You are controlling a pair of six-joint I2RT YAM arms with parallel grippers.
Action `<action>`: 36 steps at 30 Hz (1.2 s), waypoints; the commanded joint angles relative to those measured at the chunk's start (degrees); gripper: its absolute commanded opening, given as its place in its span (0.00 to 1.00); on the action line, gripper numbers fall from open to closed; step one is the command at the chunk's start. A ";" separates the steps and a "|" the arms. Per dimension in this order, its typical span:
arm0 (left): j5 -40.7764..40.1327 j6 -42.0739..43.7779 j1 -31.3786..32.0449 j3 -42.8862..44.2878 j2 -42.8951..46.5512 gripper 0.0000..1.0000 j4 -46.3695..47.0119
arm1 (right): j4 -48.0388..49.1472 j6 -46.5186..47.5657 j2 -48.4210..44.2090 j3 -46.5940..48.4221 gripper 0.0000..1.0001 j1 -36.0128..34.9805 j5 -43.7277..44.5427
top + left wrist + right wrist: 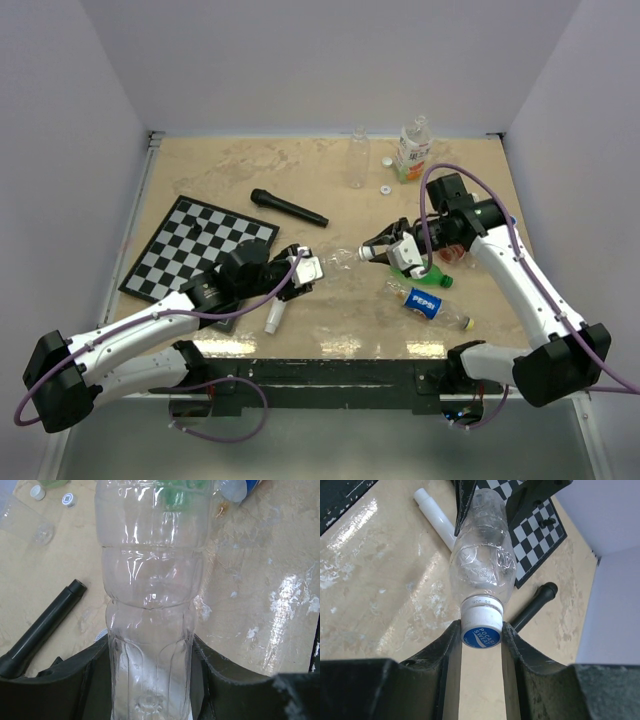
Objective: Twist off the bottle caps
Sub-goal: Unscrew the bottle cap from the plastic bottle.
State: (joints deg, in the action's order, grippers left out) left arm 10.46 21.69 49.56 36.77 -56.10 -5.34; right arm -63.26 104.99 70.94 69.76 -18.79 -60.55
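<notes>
From where I stand, a clear bottle (340,260) stretches sideways between the two arms over the middle of the tabletop (250,170). The left tool (150,680) is pinching the bottle's lower body, with its dark fingers (75,680) pressed against both sides of the ribbed plastic. At the other end, the right tool (481,635) is closed on the blue-topped cap (481,630). One jaw sits against each side of its white ribbed skirt, and the printed blue face points straight at the wrist camera. That cap is on the bottle's neck.

Two loose white caps (384,187) lie toward the far edge, near an upright empty bottle (358,158) and a labelled bottle (413,148). A Pepsi bottle (430,303) and a green bottle (435,275) lie on their sides just beneath the right arm. A chessboard (195,248) sits to the left, partly under the left arm. A black microphone (288,208) rests beyond it, and a white cylinder (275,318) lies just near of the left tool.
</notes>
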 commanded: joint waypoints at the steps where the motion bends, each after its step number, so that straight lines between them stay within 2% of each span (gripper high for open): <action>1: -1.41 -0.42 -0.61 1.11 0.64 0.03 1.30 | -1.17 14.38 -0.71 -2.60 0.02 0.33 -1.94; 3: -1.06 -0.42 -0.61 1.19 0.72 0.03 1.30 | 0.42 11.65 -1.59 -3.22 0.03 0.33 -0.89; 6: -0.70 -0.42 -0.52 1.28 0.81 0.03 1.30 | 1.91 7.09 -2.47 -3.49 0.11 0.33 -0.44; 8: -0.79 -0.42 -0.61 1.28 0.81 0.03 1.21 | 2.36 4.62 -2.64 -3.22 0.19 0.42 -0.70; 11: -0.97 -0.42 -0.61 1.28 0.90 0.03 1.21 | 3.32 -0.99 -3.08 -2.17 0.38 0.50 -0.44; 15: -1.14 -0.42 -0.52 1.19 0.81 0.03 1.21 | 7.27 -13.02 -4.23 -0.42 0.61 0.94 2.10; 17: -1.05 -0.42 -0.52 1.11 0.90 0.03 1.21 | 8.59 -19.18 -4.75 0.46 0.66 1.21 3.33; 22: -1.06 -0.42 -0.52 1.11 0.81 0.03 1.21 | 6.93 -23.15 -5.98 1.26 0.80 1.38 5.27; 27: -1.06 -0.42 -0.60 1.19 0.81 0.03 1.21 | 7.10 -31.32 -7.48 2.57 0.84 1.65 8.60; 36: -0.88 -0.51 -0.61 1.28 1.08 0.03 1.13 | 2.80 -37.13 -10.47 2.23 0.85 2.88 13.27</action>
State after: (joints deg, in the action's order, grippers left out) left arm 9.61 21.67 49.19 36.77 -56.12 -6.46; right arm -57.32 72.84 62.19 70.39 -16.49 -48.93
